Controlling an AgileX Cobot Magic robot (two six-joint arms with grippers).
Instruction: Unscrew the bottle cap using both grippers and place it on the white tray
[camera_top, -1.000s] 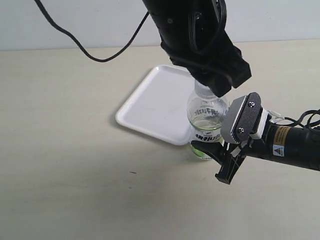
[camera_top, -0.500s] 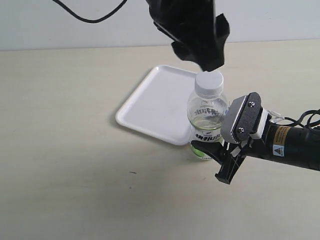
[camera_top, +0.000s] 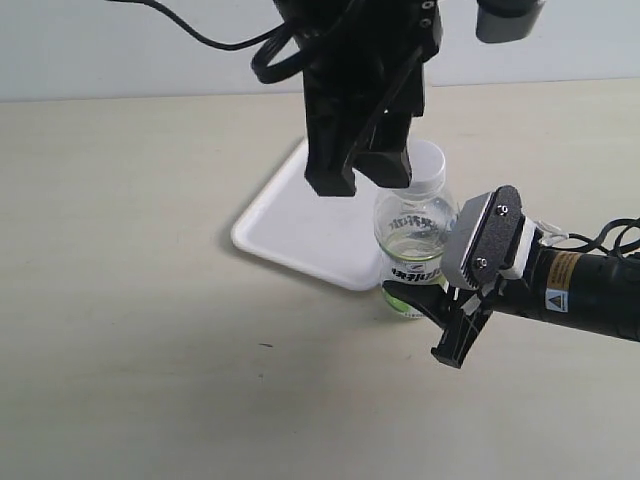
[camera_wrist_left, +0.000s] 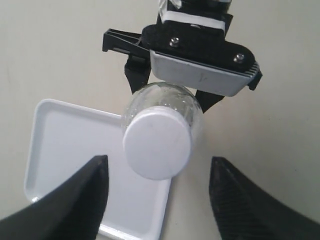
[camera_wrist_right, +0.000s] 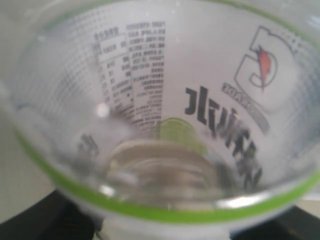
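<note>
The bottle (camera_top: 412, 232) stands upright at the white tray's (camera_top: 300, 205) near right edge, with the white bottle cap (camera_top: 432, 160) on its neck. My all-black left gripper (camera_top: 360, 180) hangs open above and just left of the cap, touching nothing. In the left wrist view the cap (camera_wrist_left: 157, 144) sits between and beyond the spread fingers (camera_wrist_left: 75, 200), over the tray (camera_wrist_left: 70, 150). My right gripper (camera_top: 418, 290), with its grey plate, is shut on the bottle's lower body. Its wrist view is filled by the bottle's label (camera_wrist_right: 165, 110).
The beige table (camera_top: 150, 330) runs all around. A black cable (camera_top: 215, 42) loops from the left arm at the back. The right arm (camera_top: 585, 285) lies low across the table's right side.
The left gripper came up off the cap, turned, and has sunk again slightly to the left. The cap stays on the bottle. The right gripper has not moved.
</note>
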